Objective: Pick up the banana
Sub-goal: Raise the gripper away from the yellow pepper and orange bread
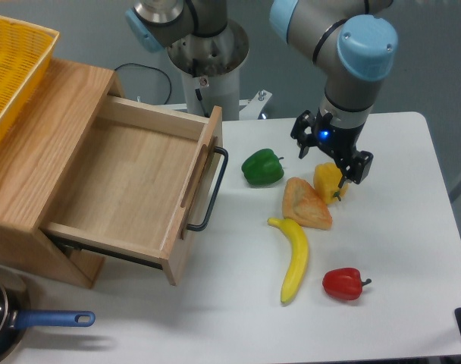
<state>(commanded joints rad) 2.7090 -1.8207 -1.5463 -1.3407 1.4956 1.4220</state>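
I am seeing my arm reaching down from the far side toward the right part of the table, wrist vertical, the gripper (pixel 330 168) hanging well clear of it, its fingers' spread unclear.

The arm (pixel 329 30) is built of smooth grey metal tubes joined by rounded joints, each closed with a pale blue cap (pixel 367 47). A second blue cap (pixel 139 30) shows on the joint at the upper left. The base column (pixel 208 68) is shiny silver metal, with a small red mark on its front and a white bracket at its foot. A thin black cable (pixel 143 72) trails behind it. The gripper (pixel 330 155) is black, with a small blue light glowing on its body.
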